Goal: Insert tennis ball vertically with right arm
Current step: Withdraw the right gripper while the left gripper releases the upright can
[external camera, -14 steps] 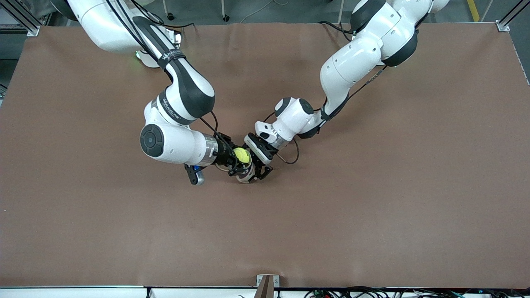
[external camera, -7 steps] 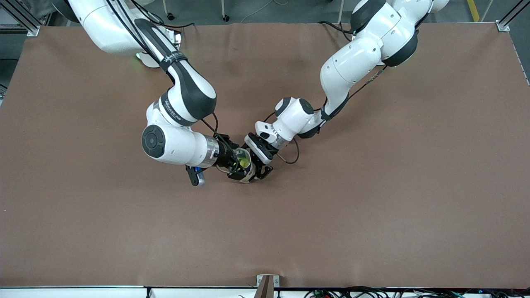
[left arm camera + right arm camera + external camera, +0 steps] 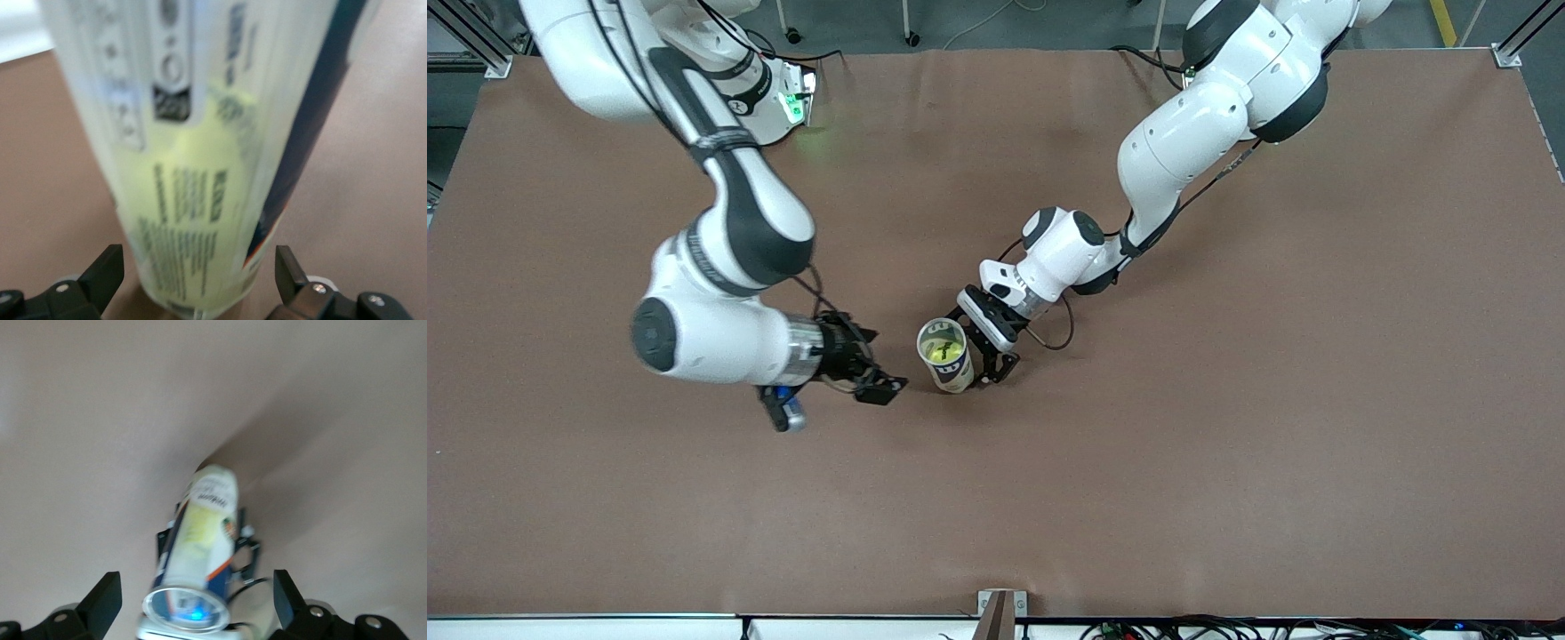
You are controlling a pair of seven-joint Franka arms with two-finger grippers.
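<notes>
Tennis ball (image 3: 947, 353) down inside a clear can (image 3: 953, 372), seen as a yellow-green patch through the open top. Standing upright on the brown table (image 3: 1227, 444), at the left arm's end.

Starting at the right arm's end: right arm (image 3: 720, 240) reaching out from its base, wrist bent steeply down. Small grey cylinder with a blue tip (image 3: 786, 412) hanging under the wrist. Right gripper (image 3: 879, 384) over bare table just beside the can, toward the right arm's end, apart from it. Jaws spread wide and holding nothing; in the right wrist view both fingertips (image 3: 100, 600) well apart, with the can (image 3: 200, 540) farther off in line with the gap, not between them.

Then the can itself: printed label around the wall, dark stripe down one side, pale yellow-green showing through the plastic.

Last, toward the left arm's end: left arm (image 3: 1183, 142) angled down to the can. Left gripper (image 3: 985, 357) low at the can's base, straddling it. Jaws open, one finger (image 3: 107, 277) on each side of the can (image 3: 200, 153); a thin gap on both sides in the left wrist view, so no grip.
</notes>
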